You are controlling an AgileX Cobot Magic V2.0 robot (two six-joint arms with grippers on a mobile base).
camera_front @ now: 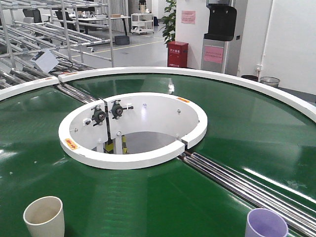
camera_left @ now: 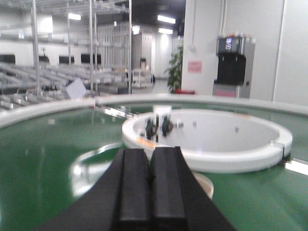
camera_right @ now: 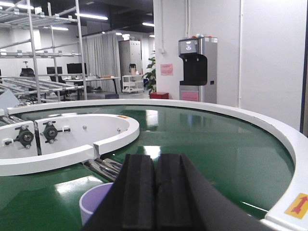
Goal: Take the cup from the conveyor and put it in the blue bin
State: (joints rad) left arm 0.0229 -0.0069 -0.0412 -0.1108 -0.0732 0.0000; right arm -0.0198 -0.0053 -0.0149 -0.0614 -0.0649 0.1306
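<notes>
We are logging the left gripper [camera_left: 150, 156] with its jaws pressed together, holding nothing; a cream plastic cup [camera_left: 206, 182] is standing just beyond it. The right gripper [camera_right: 155, 163] is likewise closed and empty, with a lilac plastic cup [camera_right: 92, 206] sitting just beside it. Both cups are resting upright on the glossy dark-green ring conveyor [camera_front: 237, 123]. We are judging the task unstarted: no cup grasped, blue bin out of view.
</notes>
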